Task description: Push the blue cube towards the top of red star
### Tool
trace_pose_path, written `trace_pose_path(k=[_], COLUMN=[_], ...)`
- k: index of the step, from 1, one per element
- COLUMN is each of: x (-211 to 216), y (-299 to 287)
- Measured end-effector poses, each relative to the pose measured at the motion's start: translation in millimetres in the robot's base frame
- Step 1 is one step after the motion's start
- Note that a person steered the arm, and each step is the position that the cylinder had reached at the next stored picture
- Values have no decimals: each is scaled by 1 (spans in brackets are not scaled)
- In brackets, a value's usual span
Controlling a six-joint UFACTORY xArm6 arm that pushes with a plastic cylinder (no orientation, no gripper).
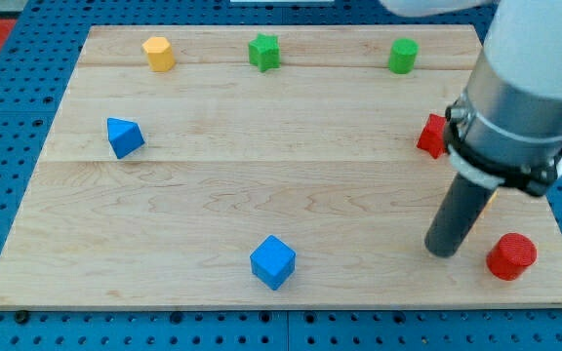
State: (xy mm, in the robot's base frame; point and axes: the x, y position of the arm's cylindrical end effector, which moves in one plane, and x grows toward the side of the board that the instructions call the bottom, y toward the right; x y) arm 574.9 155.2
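My tip [444,251] rests on the bench [261,185] near its lower right, just left of a red cylinder [511,256], well apart from the blue cube [273,261] at bottom centre; the red star [433,136] sits partly hidden behind the arm, which carries no fingers.

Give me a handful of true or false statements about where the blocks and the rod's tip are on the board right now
1. The blue cube sits near the view's bottom edge of the board. True.
2. My tip touches the blue cube. False: it stands well to the cube's right, close to the red cylinder.
3. The red star is partly hidden by the arm. True.
4. The green star lies at the view's bottom. False: it is near the top edge.
5. The yellow block is in the view's top left area. True.
6. The blue triangular block is beside the red cylinder. False: it is far left.
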Motion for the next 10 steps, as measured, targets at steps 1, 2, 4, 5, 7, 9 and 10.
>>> trace_pose_path(k=[1, 2, 4, 5, 7, 9, 10], x=[44, 44, 30, -19, -23, 43, 13], y=[-1, -38, -134, -164, -159, -145, -200])
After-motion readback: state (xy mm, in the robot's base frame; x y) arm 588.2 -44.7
